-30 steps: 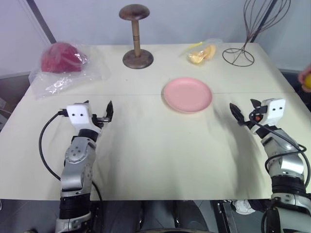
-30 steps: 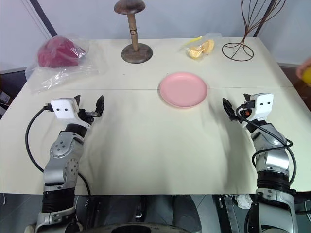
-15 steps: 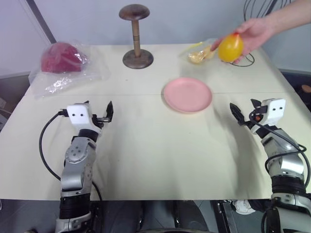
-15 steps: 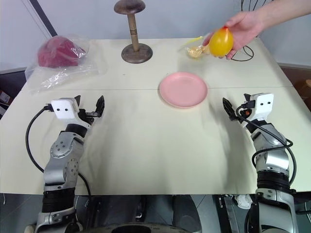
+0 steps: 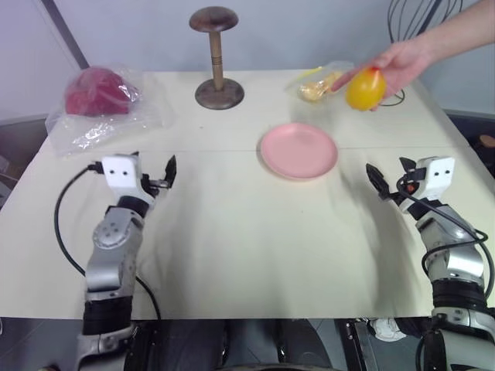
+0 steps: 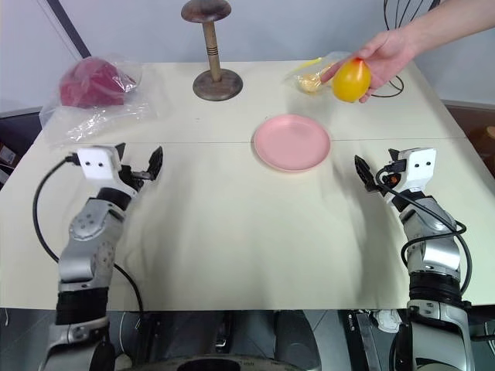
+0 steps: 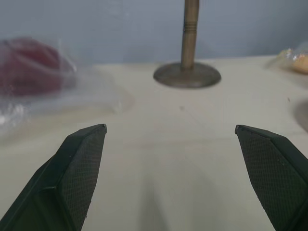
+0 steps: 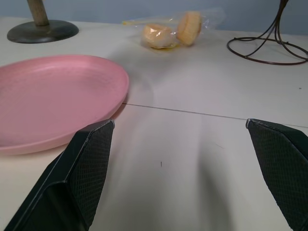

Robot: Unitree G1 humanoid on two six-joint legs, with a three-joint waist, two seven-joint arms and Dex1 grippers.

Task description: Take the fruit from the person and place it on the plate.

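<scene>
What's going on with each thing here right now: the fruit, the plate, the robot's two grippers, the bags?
Fruit: held in the person's hand, above the table, beyond the plate.
Plate: flat on the table, nothing on it.
Left gripper: fingers open, holding nothing.
Right gripper: fingers open, holding nothing, beside the plate.
Bag of orange pieces: lying on the table.
Bag with red contents: lying on the table.

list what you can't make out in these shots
- person's hand: arm cut off by the head views' right edge.
- fruit: far side hidden by the fingers holding it.
- red thing in the plastic bag: blurred by wrap; can't identify.
- wire stand: top cut off by the frame.
</scene>
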